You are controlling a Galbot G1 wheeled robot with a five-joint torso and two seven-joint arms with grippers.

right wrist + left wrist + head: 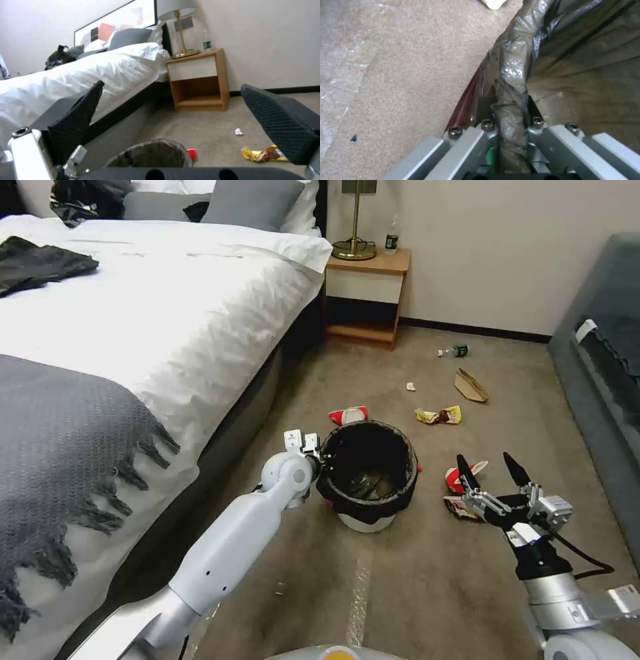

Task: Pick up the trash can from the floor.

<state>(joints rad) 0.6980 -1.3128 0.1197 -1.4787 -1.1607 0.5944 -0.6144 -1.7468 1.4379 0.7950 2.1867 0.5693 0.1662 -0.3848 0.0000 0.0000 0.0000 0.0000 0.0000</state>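
Left gripper (319,452) clamped on the bin (368,473) rim; right gripper (492,471) spread wide and empty.

Your bin stands upright on the floor (427,587) beside the bed (133,327), its black liner (393,499) folded over the rim and upper half, the white base (365,523) touching the carpet. Your left arm reaches forward to the rim on the side nearest the bed; in the left wrist view the fingers (483,107) sit one outside and one inside the wall, closed onto the bagged rim (510,100) between them. Your right gripper hangs above the floor to the bin's right, apart from it, jaws fully parted with nothing between them; its pads (78,117) frame the nightstand (200,80) in the right wrist view. Wrappers (440,415) and other litter lie on the carpet near the bin.
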